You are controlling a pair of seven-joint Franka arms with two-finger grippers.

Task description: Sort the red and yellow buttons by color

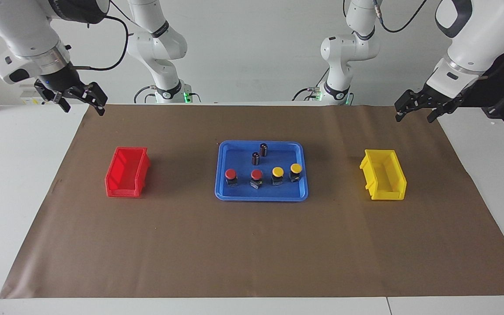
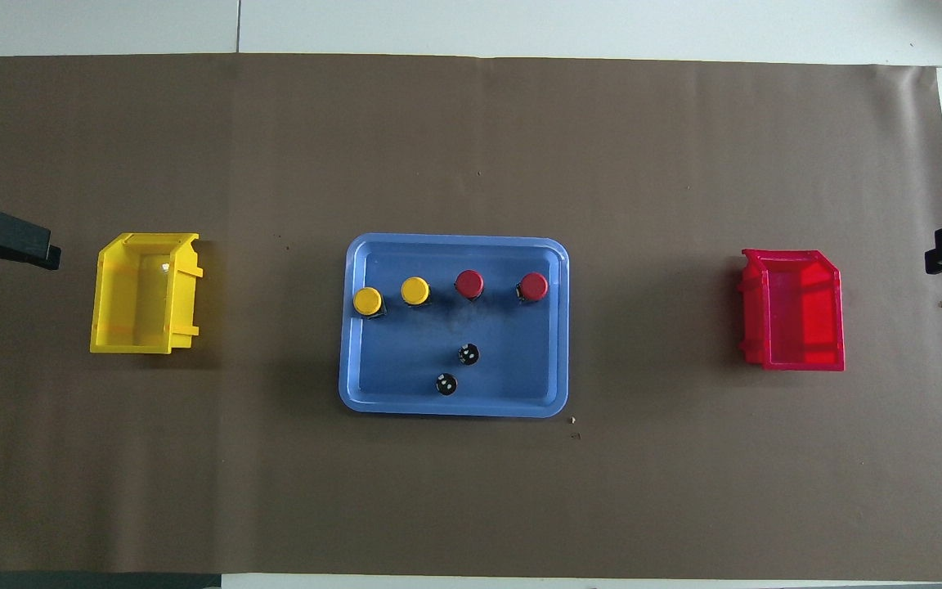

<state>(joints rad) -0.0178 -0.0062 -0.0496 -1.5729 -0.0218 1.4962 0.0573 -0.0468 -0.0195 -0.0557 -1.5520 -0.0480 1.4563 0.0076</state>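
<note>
Buttons: all four in the blue tray [image 1: 221, 175], two red buttons [image 1: 243, 176] toward my right arm's end, two yellow buttons [image 1: 286, 171] toward my left's.
Grippers: left gripper [image 1: 416, 112] and right gripper [image 1: 81, 103] wait raised over the mat's left and right ends, fingers spread.
Plan: I'd descend straight, pinch the black base, avoid the neighbour, then go to the matching red bin [image 1: 126, 172] or yellow bin [image 1: 383, 175].

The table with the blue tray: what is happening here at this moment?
Nothing is being handled yet. Two red buttons and two yellow buttons stand in a row in the blue tray, with two dark cylinders nearer the robots. The red bin and yellow bin hold nothing. The left gripper and right gripper wait, open, above the table's ends.
</note>
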